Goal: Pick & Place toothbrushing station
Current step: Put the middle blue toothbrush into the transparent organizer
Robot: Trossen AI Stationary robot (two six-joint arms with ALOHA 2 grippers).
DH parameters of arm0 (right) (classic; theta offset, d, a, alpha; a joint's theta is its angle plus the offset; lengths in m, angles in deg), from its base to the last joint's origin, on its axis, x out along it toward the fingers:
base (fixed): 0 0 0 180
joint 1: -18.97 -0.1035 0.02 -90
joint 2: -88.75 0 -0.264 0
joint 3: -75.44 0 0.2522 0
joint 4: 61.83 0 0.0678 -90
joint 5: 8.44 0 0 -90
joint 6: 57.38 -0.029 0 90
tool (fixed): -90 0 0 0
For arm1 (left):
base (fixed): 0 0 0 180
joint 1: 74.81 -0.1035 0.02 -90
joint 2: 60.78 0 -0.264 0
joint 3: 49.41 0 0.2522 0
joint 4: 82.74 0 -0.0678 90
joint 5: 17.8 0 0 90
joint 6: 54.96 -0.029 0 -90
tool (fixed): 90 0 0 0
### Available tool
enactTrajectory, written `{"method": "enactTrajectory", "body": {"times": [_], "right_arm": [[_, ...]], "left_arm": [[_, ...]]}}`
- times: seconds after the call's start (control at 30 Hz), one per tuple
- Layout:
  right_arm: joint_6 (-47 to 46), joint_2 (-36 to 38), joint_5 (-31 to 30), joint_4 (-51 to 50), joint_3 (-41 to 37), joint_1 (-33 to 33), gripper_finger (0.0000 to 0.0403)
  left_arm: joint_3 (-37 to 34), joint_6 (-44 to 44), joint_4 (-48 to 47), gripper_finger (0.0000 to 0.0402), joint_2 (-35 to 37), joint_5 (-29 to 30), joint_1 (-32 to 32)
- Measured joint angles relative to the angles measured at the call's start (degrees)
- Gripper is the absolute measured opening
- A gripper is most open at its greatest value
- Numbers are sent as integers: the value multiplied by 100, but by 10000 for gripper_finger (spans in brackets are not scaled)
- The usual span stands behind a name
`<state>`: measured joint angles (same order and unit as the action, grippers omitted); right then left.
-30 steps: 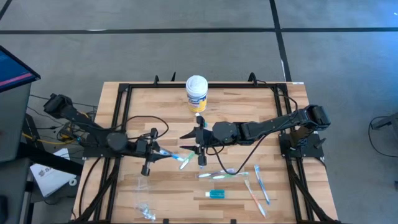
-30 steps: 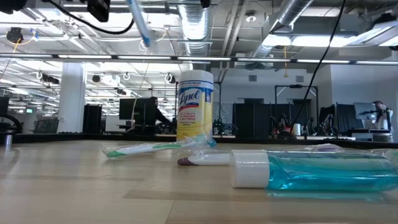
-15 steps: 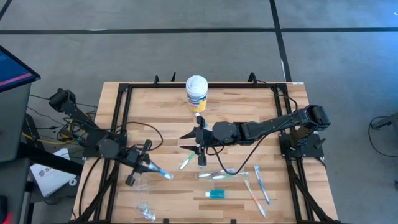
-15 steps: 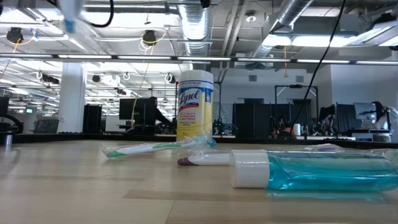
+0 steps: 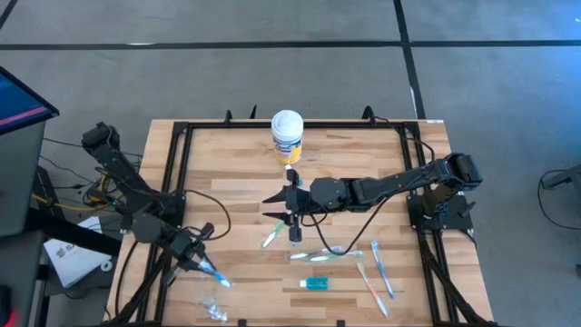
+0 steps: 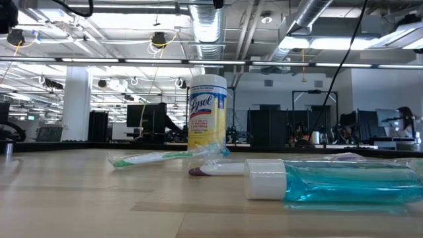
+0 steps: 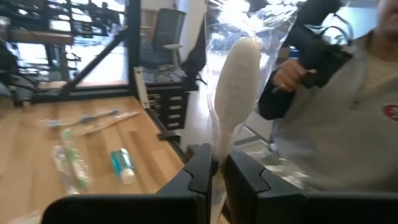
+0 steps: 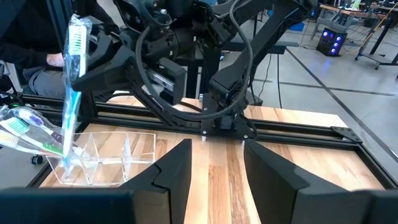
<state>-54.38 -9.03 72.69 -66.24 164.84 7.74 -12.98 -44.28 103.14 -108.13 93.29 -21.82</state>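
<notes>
Toothbrush [image 5: 212, 272] – pinched in left fingers [image 7: 214, 180]; right fingers [image 8: 186, 163] spread, empty.

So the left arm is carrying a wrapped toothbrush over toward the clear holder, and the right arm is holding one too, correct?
Only partly. The left gripper does grip a wrapped toothbrush near the clear holder, at the table's front left. But the right gripper holds nothing: the right wrist view shows its fingers apart with bare wood between them, hovering mid-table.

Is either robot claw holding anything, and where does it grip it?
The left gripper pinches a wrapped blue plastic toothbrush near its bristle end; the right gripper holds nothing.
</notes>
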Motion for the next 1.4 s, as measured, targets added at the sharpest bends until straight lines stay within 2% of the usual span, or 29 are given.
{"method": "enactTrajectory", "body": {"times": [0.6,0.83,1.4], "right_arm": [[-1,-1,0,1,2,0,135],[0,-1,0,1,4,0,133],[-2,-1,0,1,4,0,130]], "left_arm": [[0,966,-84,17,-4,-56,983],[0,975,-218,17,-29,-47,996],[0,1387,-276,17,-745,185,992]]}}
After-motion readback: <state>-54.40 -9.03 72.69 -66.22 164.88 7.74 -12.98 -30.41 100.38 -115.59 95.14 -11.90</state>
